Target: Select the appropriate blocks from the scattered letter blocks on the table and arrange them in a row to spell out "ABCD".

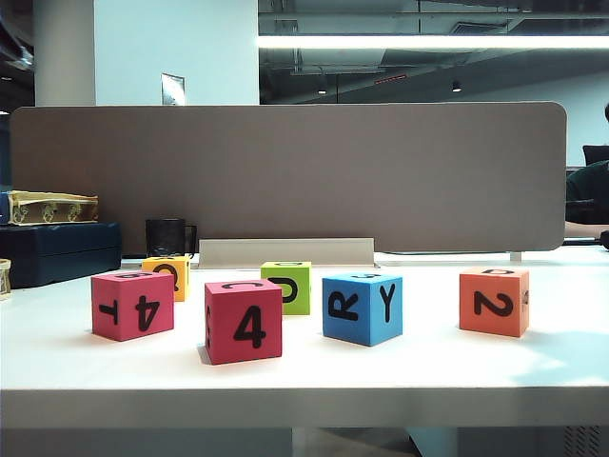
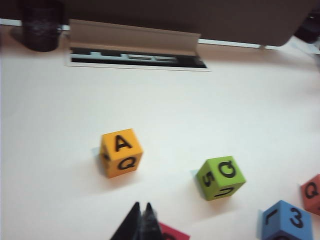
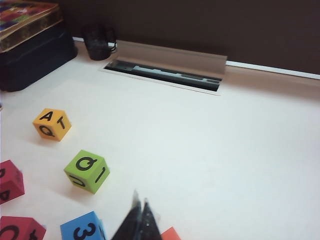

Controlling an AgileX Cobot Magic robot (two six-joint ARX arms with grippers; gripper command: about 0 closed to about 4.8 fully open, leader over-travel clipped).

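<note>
You have six blocks scattered on the white table (image 1: 533, 367), none lined up yet. Seen from the front, the yellow block (image 1: 167, 275) sits furthest back on the left, showing a Q; in the left wrist view its top reads A. Just in front of it and to the left stands a pink-red block (image 1: 132, 305) with a sideways T and a 4 on its front faces. To its right and nearest the table's front edge is the second pink-red block (image 1: 244, 321), a 4 facing forward and a C on top. Behind that one, the green block (image 1: 286, 287) sits beside the blue block (image 1: 362, 307), which shows R and Y. The orange block (image 1: 494, 301) stands well apart on the right, a 2 facing you and a Q on top.

Your left gripper (image 2: 141, 222) shows in its wrist view and at the far top-left edge of the front view: its two dark fingertips are pressed together with nothing between them, above the table near the yellow block and clear of it. Your right gripper (image 3: 140, 217) is likewise clenched and empty, its tips above the table between the blue block and a corner of the orange one, touching neither.

At the back stand a dark cup (image 1: 166, 236), a dark box (image 1: 59, 251), and the open cable slot (image 3: 165, 74).
</note>
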